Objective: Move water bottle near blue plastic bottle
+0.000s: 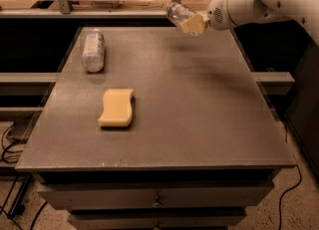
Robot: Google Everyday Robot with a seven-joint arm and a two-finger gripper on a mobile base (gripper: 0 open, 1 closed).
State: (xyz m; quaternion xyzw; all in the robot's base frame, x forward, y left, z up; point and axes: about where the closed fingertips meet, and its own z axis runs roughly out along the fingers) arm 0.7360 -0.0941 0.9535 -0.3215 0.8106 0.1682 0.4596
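Pincer [193, 24] (far right) holds one water bottle [177, 12]; one blue plastic bottle [92, 51].

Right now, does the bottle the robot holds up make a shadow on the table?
Camera view: yes, a faint dark smudge lies on the table below the water bottle, which the gripper holds in the air over the far right side; the light is dim and warm; the blue plastic bottle, lying at the far left, catches small glints.
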